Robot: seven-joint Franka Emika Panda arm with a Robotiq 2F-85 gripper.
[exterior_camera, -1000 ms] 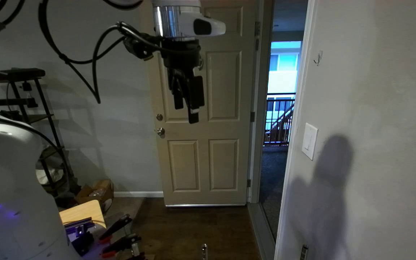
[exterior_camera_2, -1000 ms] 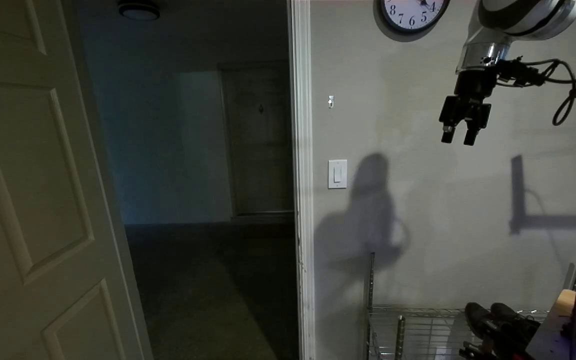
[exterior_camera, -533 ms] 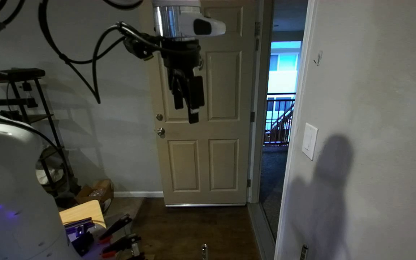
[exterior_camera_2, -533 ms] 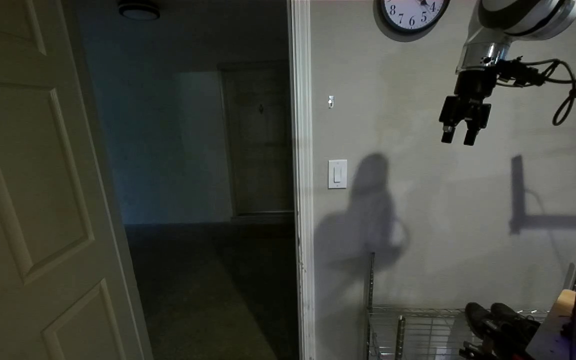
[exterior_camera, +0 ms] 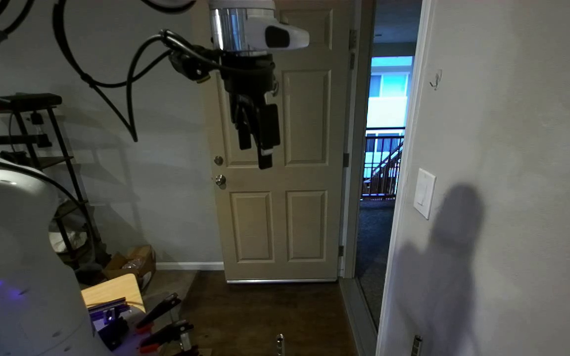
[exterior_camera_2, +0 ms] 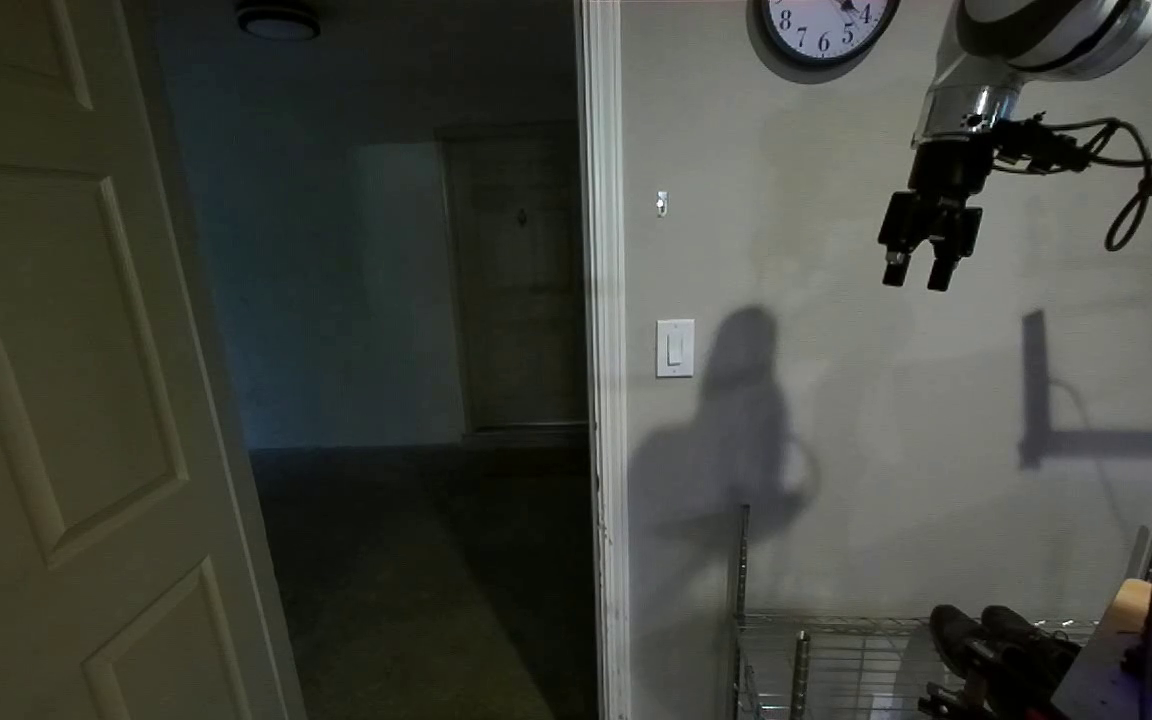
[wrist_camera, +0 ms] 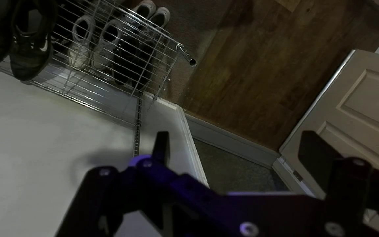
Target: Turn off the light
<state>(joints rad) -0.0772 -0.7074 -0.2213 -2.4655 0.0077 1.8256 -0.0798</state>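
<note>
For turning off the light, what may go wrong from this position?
Open and pointing down, the end effector may miss the small wall switch, which the wrist view does not show.
That switch sits near the door trim, so overshooting sideways might hit the trim.
The loosely looping cable could snag on the wall hook.

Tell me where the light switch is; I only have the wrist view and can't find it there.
Observer: The light switch is on the wall, beside the doorway's white trim, in an exterior view.
Operator: Is the gripper touching it?
Observer: No, they're apart in both exterior views.
Operator: Anything else mounted near it?
Observer: A small hook, above it on the same wall.
</note>
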